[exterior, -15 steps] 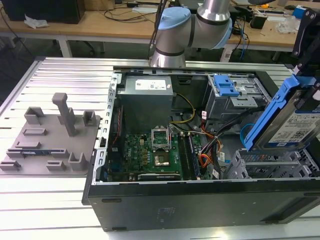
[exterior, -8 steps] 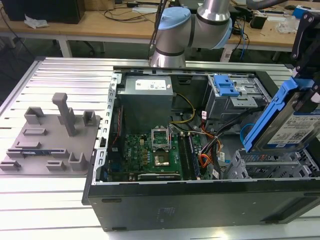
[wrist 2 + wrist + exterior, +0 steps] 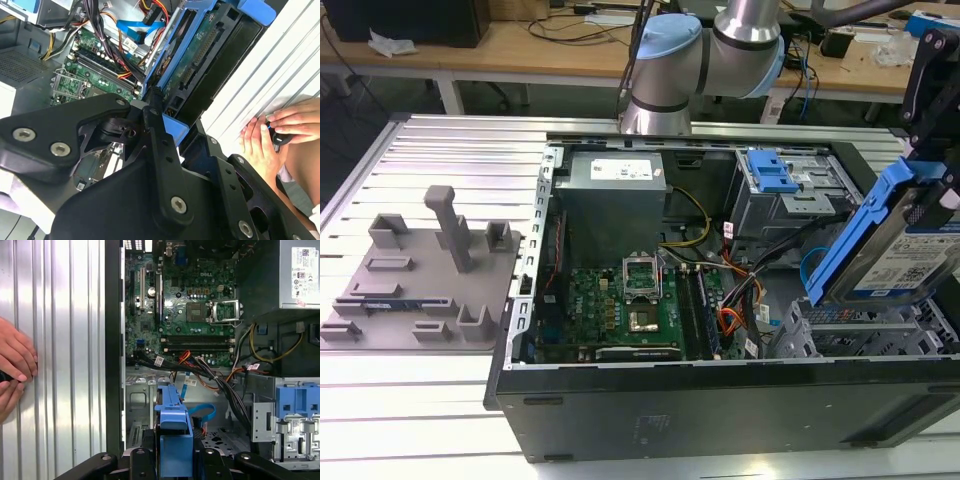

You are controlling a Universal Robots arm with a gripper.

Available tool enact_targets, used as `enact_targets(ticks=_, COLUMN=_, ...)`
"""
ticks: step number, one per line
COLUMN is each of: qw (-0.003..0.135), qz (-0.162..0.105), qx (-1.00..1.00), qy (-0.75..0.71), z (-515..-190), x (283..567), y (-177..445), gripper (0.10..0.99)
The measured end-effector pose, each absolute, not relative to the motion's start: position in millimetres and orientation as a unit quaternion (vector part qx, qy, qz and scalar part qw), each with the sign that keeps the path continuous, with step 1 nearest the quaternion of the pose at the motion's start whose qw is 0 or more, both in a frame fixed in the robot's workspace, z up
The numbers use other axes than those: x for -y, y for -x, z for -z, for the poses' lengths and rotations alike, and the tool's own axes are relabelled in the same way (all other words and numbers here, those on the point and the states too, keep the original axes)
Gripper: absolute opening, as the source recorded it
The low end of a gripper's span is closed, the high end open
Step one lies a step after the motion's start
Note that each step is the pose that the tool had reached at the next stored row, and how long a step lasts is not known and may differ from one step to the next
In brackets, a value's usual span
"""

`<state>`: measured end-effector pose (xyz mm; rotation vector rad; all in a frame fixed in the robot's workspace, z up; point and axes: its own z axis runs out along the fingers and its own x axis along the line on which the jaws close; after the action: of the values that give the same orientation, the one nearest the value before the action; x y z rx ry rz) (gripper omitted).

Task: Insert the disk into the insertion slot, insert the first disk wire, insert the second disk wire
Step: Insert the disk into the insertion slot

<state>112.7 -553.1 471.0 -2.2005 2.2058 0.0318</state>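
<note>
We saw the desk (image 3: 440, 140) bearing the open case (image 3: 720, 410); above its slot (image 3: 850, 330), not yet in, the disk (image 3: 910, 240) hung tilted, clamped in our gripper (image 3: 173, 447); a person's hands (image 3: 270, 135) rested on the desk near the case

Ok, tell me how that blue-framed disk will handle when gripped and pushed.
Likely stiff: the disk is a flat slab, unbent though held tilted in the end effector. Probably heavy for its size, given the metal casing. Its blue carrier looks like smooth plastic, so it may slip or flex slightly.
</note>
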Motion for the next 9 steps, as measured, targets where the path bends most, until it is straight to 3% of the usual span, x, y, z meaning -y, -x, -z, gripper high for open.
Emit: enact_targets(ticks=9, qw=0.013, qz=-0.010, qx=-0.708, qy=0.706, z=-467.1, x=553.1, y=-114.0, gripper=0.365)
